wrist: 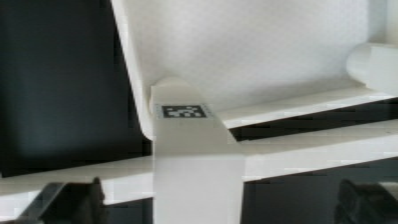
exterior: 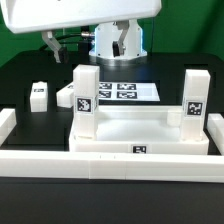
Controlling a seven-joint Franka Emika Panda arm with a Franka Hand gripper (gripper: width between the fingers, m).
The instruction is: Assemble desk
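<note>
The gripper (wrist: pixel 217 200) is spread wide and holds nothing. An upright leg (wrist: pixel 192 150), seemingly fixed in the tabletop (wrist: pixel 249 55), stands near its fingertips.

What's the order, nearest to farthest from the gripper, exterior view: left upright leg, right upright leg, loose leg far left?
1. Left upright leg: below the open gripper, exterior view's left.
2. Loose leg: on the table, farther left.
3. Right upright leg: exterior view's right, across the tabletop.
</note>
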